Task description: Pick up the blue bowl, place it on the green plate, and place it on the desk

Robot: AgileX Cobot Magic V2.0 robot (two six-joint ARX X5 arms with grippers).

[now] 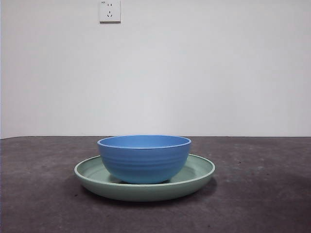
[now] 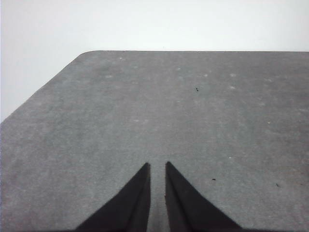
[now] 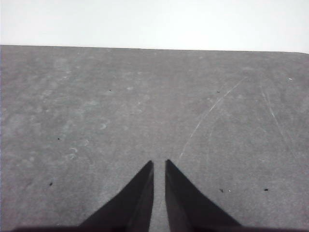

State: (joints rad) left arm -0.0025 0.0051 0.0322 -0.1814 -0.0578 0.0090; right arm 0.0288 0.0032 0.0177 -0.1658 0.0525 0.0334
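The blue bowl (image 1: pixel 144 158) stands upright in the middle of the green plate (image 1: pixel 199 172), which rests flat on the desk (image 1: pixel 262 194) in the front view. Neither arm shows in that view. My left gripper (image 2: pixel 157 166) is shut over bare desk (image 2: pixel 193 111) with nothing between its jaws. Over another bare stretch of desk (image 3: pixel 120 106) my right gripper (image 3: pixel 159 164) is shut too, holding nothing. Neither wrist view shows the bowl or the plate.
A white wall with a power socket (image 1: pixel 110 10) rises behind the desk. The left wrist view shows a rounded desk corner (image 2: pixel 87 53). Faint pale scratches (image 3: pixel 207 116) mark the desk in the right wrist view.
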